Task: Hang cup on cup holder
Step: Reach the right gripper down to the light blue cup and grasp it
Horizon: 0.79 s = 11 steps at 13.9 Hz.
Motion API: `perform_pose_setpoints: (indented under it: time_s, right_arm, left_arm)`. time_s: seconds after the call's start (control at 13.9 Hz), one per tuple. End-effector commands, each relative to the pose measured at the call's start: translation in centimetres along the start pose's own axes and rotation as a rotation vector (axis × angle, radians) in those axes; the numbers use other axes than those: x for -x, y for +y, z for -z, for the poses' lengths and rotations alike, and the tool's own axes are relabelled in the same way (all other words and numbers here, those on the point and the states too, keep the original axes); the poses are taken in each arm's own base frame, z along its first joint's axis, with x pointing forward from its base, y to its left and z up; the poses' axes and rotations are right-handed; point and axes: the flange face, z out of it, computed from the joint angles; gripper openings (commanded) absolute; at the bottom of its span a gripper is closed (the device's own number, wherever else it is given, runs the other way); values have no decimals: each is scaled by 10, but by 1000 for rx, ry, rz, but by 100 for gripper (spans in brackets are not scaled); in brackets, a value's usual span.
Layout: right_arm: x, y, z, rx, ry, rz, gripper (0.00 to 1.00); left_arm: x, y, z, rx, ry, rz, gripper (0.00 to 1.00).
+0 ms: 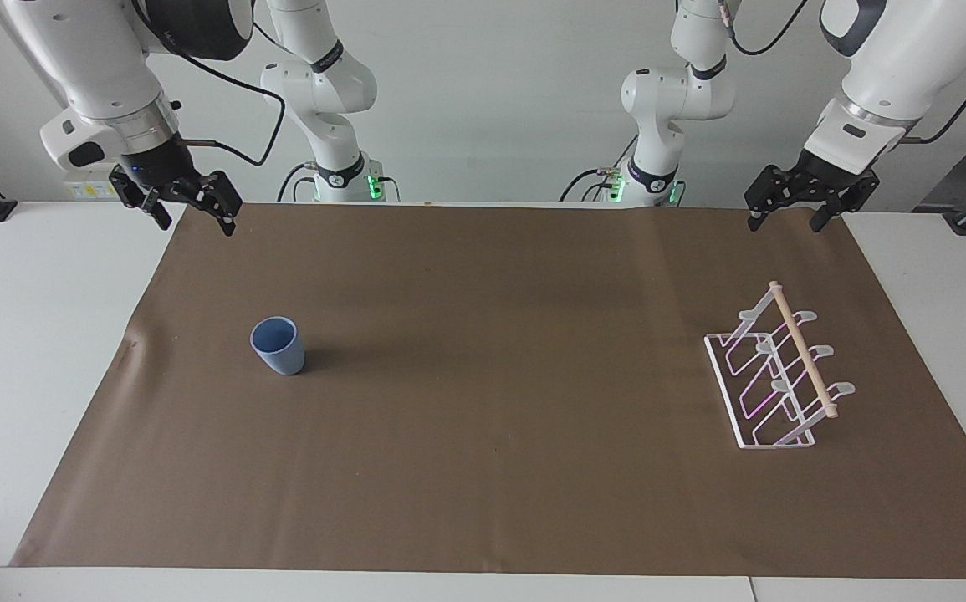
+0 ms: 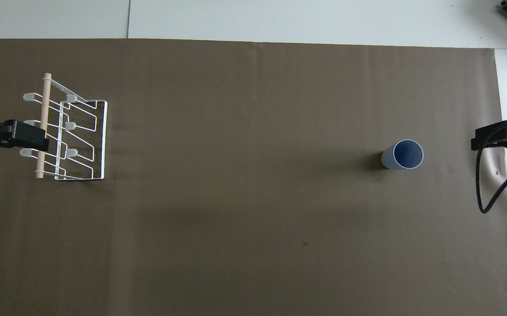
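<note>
The light-blue cup (image 1: 278,345) stands upright, mouth up, on the brown mat toward the right arm's end of the table, also seen from above as the cup (image 2: 402,154). The white wire cup holder (image 1: 779,368) with its wooden dowel stands toward the left arm's end, prongs bare; from above the cup holder (image 2: 75,131) shows its rectangular base. My right gripper (image 1: 196,224) hangs open and empty over the mat's corner by the robots. My left gripper (image 1: 784,224) hangs open and empty over the mat's other corner by the robots, well above the rack.
A brown paper mat (image 1: 483,435) covers most of the white table (image 1: 23,351). A black cable (image 2: 481,193) loops down from the right arm near the mat's edge. The two arm bases (image 1: 340,180) stand at the table's edge by the robots.
</note>
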Motion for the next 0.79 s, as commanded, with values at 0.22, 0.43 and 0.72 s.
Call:
perform_pose_setpoints:
  time_s: [0.22,0.43,0.72]
  right_arm:
    - [8,2,-38,-19,30,12,100]
    - [6,3,-80,-20,27,35,100]
    - [0,1,-148,-23,40,67,100]
  left_arm:
    - [3,-1,-1,-15,11,-1,100]
    - [3,2,0,-17,14,-10,100]
    - [3,2,-1,-15,12,-11,100]
